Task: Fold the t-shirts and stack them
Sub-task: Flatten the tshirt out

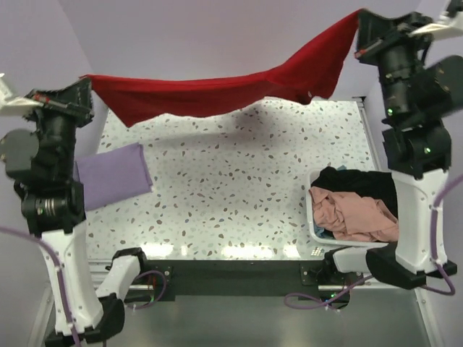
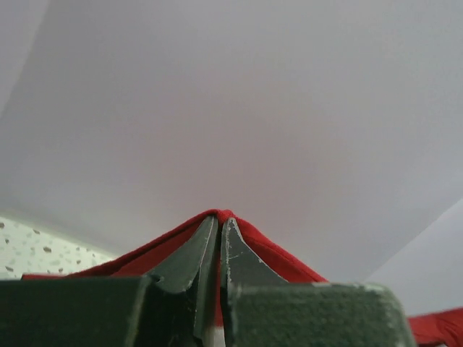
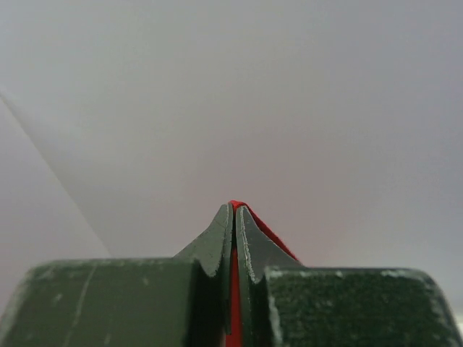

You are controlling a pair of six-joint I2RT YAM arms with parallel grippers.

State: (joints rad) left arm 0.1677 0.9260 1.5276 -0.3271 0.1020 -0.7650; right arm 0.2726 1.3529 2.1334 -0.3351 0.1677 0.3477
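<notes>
Pinching red t-shirt (image 1: 217,94) edge: left claw (image 2: 221,217), right claw (image 3: 234,207).

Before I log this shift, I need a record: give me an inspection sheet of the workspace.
Surface: speckled white table.
Job's things: red t-shirt stretched in the air between the arms; lavender t-shirt folded at left; salmon-pink t-shirt and black t-shirt in the white basket.
Clutter: nothing seen beyond the white basket.
Grippers: left gripper and right gripper each shut on the red t-shirt.
Cables: purple cables near both bases.
Surroundings: plain pale walls.
</notes>
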